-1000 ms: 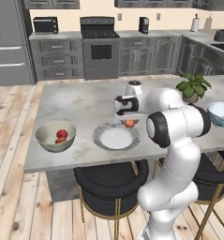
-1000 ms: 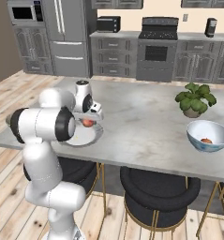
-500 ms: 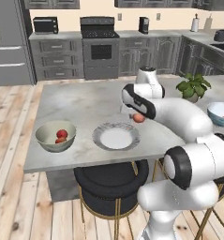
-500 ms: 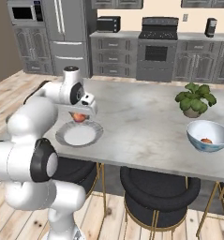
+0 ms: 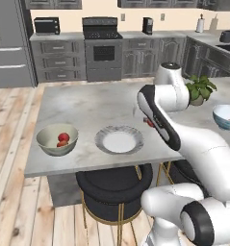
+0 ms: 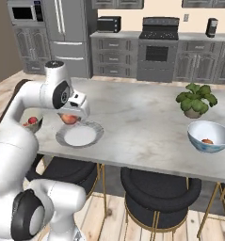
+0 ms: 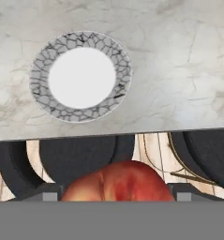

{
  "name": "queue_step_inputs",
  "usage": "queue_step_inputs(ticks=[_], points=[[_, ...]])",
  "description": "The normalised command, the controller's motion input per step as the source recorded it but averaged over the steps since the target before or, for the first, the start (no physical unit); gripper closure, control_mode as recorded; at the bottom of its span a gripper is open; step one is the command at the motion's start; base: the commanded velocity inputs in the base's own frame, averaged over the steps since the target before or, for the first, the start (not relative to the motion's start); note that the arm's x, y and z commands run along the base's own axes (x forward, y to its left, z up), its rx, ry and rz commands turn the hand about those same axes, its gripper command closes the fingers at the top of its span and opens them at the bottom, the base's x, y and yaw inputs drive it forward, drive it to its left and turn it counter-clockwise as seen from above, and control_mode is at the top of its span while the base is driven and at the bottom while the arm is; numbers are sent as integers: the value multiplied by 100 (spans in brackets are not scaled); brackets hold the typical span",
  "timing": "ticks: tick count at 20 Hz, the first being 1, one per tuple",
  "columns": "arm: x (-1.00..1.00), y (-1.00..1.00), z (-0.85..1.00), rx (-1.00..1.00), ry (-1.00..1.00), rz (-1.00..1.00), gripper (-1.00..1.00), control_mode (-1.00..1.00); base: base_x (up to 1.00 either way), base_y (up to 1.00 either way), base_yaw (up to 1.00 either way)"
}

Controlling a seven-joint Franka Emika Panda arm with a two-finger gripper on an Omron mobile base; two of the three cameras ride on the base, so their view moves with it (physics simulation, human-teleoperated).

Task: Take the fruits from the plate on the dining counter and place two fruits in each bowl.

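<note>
Now the hand (image 6: 70, 117) clasps a fruit (image 7: 119, 182) above the counter, beside the plate (image 7: 80, 76).

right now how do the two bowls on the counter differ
The beige-grey bowl sits at the left end of the dining counter, next to the plate; the white and light-blue bowl sits far to the right, near the potted plant. The beige-grey bowl holds two fruits; the blue one shows a single fruit. Both are deep and round.

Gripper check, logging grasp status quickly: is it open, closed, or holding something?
Gripper: closed on a fruit, carried above the counter beside the plate.
</note>
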Motion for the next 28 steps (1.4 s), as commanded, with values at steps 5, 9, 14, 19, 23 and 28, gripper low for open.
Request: queue_step_inputs(ticks=[5, 9, 14, 19, 23, 28], points=[[-95, -34, 19, 0, -10, 0, 100, -100, 0, 0, 0], [-11, 12, 0, -1, 0, 0, 100, -100, 0, 0, 0], [0, 8, 0, -1, 0, 0, 100, 100, 0, 0, 0], [0, 0, 0, 0, 0, 0, 100, 100, -34, -58, -1], [0, 0, 0, 0, 0, 0, 100, 100, -52, -94, -3], [0, 0, 0, 0, 0, 0, 100, 100, -43, -100, -1]])
